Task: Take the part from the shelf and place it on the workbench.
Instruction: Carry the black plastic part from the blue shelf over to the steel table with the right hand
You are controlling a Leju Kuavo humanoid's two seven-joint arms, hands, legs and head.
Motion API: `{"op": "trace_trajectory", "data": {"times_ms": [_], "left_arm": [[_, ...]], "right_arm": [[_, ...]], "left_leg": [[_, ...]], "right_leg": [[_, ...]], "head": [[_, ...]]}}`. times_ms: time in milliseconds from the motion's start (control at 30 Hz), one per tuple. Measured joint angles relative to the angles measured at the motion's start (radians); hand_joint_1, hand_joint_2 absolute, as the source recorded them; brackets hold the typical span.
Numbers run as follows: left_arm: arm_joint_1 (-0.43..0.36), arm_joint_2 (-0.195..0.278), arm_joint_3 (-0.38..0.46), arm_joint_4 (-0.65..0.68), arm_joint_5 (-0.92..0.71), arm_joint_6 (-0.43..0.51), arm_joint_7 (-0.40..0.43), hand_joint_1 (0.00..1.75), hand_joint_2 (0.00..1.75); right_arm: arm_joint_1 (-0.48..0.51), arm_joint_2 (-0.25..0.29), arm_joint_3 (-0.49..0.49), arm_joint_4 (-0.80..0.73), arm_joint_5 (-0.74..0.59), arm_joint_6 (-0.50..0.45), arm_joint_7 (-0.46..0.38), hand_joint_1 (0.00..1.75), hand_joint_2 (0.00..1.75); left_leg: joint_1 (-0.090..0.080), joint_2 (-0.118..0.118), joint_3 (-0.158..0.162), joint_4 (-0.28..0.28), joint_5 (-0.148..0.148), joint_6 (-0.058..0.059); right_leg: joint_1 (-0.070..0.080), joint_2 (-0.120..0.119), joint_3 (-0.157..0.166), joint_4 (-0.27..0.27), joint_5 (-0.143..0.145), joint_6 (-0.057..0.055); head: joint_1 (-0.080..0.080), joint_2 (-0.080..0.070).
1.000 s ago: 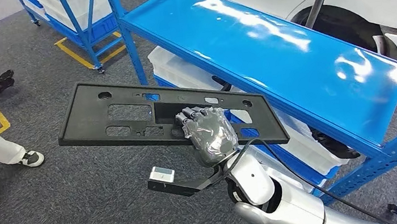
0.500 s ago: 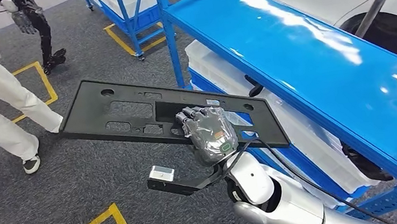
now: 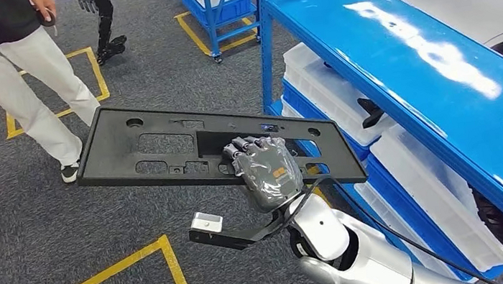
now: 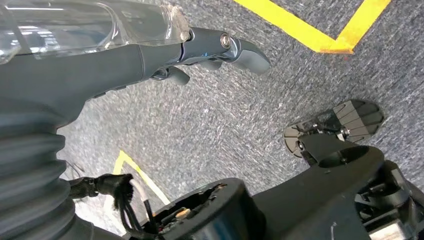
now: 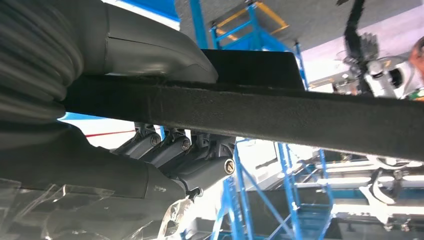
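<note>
The part is a long flat black plastic panel with several cut-outs, held level in the air in front of me, clear of the blue shelf. My right hand grips its near edge right of the middle, fingers over the top. In the right wrist view the thumb lies on one face of the panel's edge and the fingers on the other. My left hand hangs over the grey carpet with its fingers curled and nothing in it.
The blue shelf runs along the right, with white bins on its lower level. A person in white trousers stands at the far left. Yellow floor tape marks the grey carpet. Another blue rack stands at the back.
The whole scene has shifted right as the camera turned left; the shelf has slid toward the right edge and the person has come closer into view. The panel stays in my right hand.
</note>
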Motion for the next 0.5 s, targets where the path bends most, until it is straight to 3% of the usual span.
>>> {"op": "trace_trajectory", "data": {"times_ms": [67,133,200,267,333,400,467,500], "left_arm": [[-0.001,0.000,0.000,0.000,0.000,-0.003,0.000,0.00,1.75],[-0.003,-0.001,0.001,0.000,0.000,-0.007,0.000,0.00,1.75],[-0.003,-0.003,0.002,0.000,0.000,-0.010,0.002,0.00,1.75],[-0.003,-0.002,0.004,0.000,0.000,-0.011,0.004,0.00,1.75],[-0.002,-0.003,0.006,0.000,0.000,-0.011,0.004,0.00,1.75],[-0.006,-0.003,0.008,0.000,0.000,-0.011,0.004,0.00,1.75],[-0.012,-0.003,0.011,0.000,0.001,-0.011,0.004,0.00,1.75],[-0.013,-0.003,0.012,0.000,0.000,-0.011,0.005,0.00,1.75]], "right_arm": [[0.001,-0.001,0.000,0.000,0.000,-0.001,-0.001,1.75,1.75],[0.001,-0.002,-0.001,-0.001,0.000,-0.003,-0.003,1.75,1.75],[0.001,-0.003,-0.001,-0.001,0.000,-0.006,-0.006,1.75,1.75],[0.001,-0.003,-0.001,-0.001,0.000,-0.008,-0.008,1.75,1.75],[0.001,-0.003,-0.002,-0.001,0.001,-0.012,-0.009,1.75,1.75],[0.003,-0.004,-0.002,-0.001,0.001,-0.016,-0.010,1.75,1.75],[0.006,-0.006,-0.001,-0.001,0.002,-0.018,-0.010,1.75,1.75],[0.008,-0.006,-0.001,-0.001,0.002,-0.019,-0.010,1.75,1.75]], "left_leg": [[-0.003,-0.026,0.001,0.000,0.002,0.001],[0.000,-0.049,0.000,-0.002,0.006,-0.002],[0.010,-0.070,-0.009,-0.004,0.015,-0.012],[0.016,-0.087,-0.021,-0.009,0.022,-0.024],[0.008,-0.046,-0.050,0.027,0.001,-0.033],[0.003,0.020,-0.110,0.143,-0.054,-0.043],[0.008,0.045,-0.160,0.253,-0.089,-0.053],[0.011,0.050,-0.161,0.261,-0.083,-0.058]], "right_leg": [[0.004,0.021,0.051,-0.122,0.073,-0.015],[0.007,0.067,0.120,-0.266,0.132,-0.029],[0.007,0.089,0.143,-0.319,0.147,-0.031],[0.007,0.066,0.147,-0.339,0.156,-0.031],[0.003,0.035,0.157,-0.369,0.166,-0.032],[0.001,0.004,0.160,-0.382,0.170,-0.031],[0.001,-0.026,0.156,-0.378,0.168,-0.029],[0.000,-0.039,0.154,-0.376,0.167,-0.027]], "head": [[0.000,0.000],[-0.001,0.000],[-0.002,0.000],[-0.001,0.000],[-0.002,0.000],[-0.005,0.000],[-0.006,0.000],[-0.007,0.000]]}}
